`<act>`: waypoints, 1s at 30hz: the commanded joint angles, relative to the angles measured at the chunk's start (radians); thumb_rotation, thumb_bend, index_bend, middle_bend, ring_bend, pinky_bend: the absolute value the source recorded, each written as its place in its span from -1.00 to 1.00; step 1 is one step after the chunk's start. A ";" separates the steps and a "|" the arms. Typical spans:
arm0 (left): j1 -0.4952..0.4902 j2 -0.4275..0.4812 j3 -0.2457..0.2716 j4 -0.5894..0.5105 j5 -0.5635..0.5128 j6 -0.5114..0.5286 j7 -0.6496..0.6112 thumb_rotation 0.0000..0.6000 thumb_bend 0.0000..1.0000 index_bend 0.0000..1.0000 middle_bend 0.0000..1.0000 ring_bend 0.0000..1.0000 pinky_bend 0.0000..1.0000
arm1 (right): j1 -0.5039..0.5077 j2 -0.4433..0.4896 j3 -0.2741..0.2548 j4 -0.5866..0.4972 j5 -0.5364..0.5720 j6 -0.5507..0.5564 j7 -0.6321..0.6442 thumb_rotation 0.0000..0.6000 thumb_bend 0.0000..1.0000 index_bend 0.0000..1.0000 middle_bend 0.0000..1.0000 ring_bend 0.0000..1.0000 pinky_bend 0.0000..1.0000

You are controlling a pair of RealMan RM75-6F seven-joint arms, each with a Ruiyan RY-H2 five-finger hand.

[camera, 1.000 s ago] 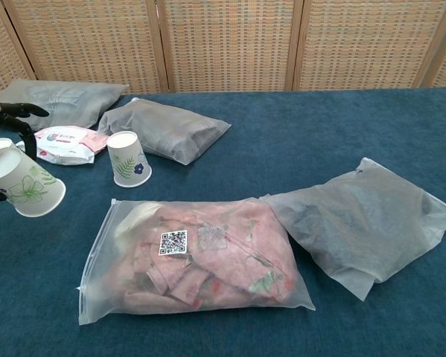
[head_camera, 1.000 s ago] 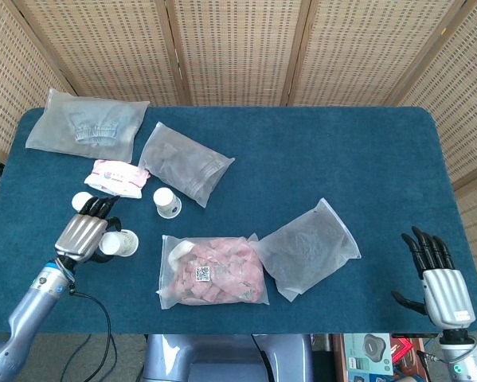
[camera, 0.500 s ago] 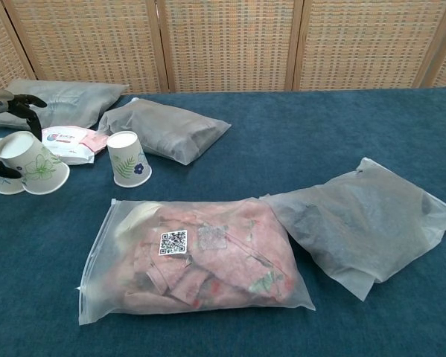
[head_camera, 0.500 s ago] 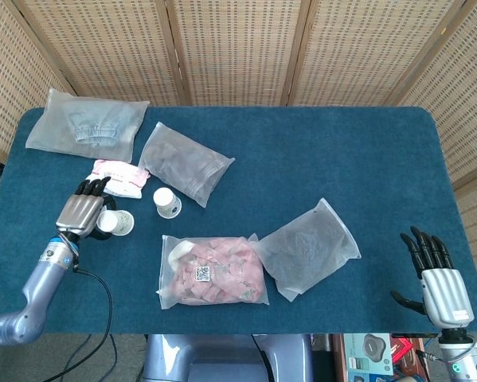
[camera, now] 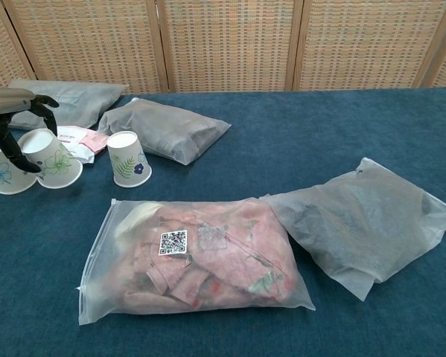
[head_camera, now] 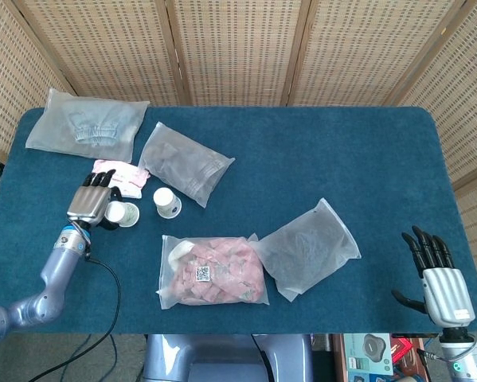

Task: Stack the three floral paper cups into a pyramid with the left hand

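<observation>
Three floral paper cups stand rim-down at the left of the blue table. My left hand (camera: 14,119) grips the middle cup (camera: 56,158), its thumb reaching down between this cup and the outer cup (camera: 1,170) right beside it. The held cup touches or nearly touches the cloth and tilts slightly. The third cup (camera: 128,158) stands alone further right, next to the grey bag. In the head view my left hand (head_camera: 95,204) covers the outer cup, and the held cup (head_camera: 128,214) and the third cup (head_camera: 166,201) show. My right hand (head_camera: 437,274) hangs open over the front right corner.
A pink-and-white packet (head_camera: 123,174) lies just behind the cups. A grey bag (head_camera: 184,163) and a denim bag (head_camera: 87,125) lie further back. A bag of pink clothes (head_camera: 214,270) and a translucent bag (head_camera: 306,247) fill the front middle. A cable (head_camera: 103,302) hangs at the front left.
My left hand has carried the held cup away from the front edge, turned it from lying tilted to rim-down, and lowered it beside the outer cup. The right hand has stayed put.
</observation>
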State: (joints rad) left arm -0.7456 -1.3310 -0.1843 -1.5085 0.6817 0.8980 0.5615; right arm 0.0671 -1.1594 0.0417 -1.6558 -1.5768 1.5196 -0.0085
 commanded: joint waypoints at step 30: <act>-0.127 -0.175 -0.011 0.191 -0.192 -0.012 0.039 1.00 -0.63 -0.14 -1.00 -1.00 -1.00 | 0.009 -0.007 0.005 0.015 0.024 -0.023 0.000 1.00 -0.81 -1.00 -1.00 -1.00 -1.00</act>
State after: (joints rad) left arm -0.8730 -1.5057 -0.1947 -1.3180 0.4878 0.8855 0.6017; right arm 0.0764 -1.1664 0.0469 -1.6407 -1.5531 1.4964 -0.0089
